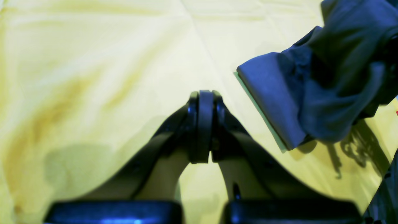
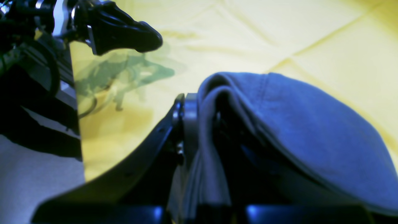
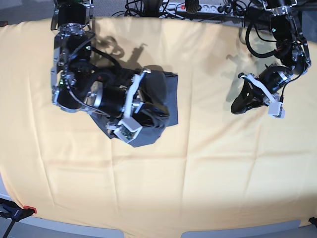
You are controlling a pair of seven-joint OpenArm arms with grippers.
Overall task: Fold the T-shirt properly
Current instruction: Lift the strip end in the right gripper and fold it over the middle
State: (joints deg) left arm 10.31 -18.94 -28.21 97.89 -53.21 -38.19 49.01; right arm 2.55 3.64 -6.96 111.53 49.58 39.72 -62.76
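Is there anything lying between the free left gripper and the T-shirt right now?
Nothing visible does. The left gripper hangs shut and empty above bare yellow cloth, and only that cloth lies between it and the T-shirt, which the right gripper already clamps.

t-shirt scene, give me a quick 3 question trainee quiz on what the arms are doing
1. True or false: the left gripper holds a sleeve of the T-shirt.
2. Which gripper is clamped on the T-shirt? A) left B) right C) both
3. Fill in: the T-shirt lies bunched on the ____ cloth.

Key:
1. False. Its jaws are shut on nothing, off to the side of the shirt.
2. B, the right gripper pinches a fold of fabric.
3. Yellow.
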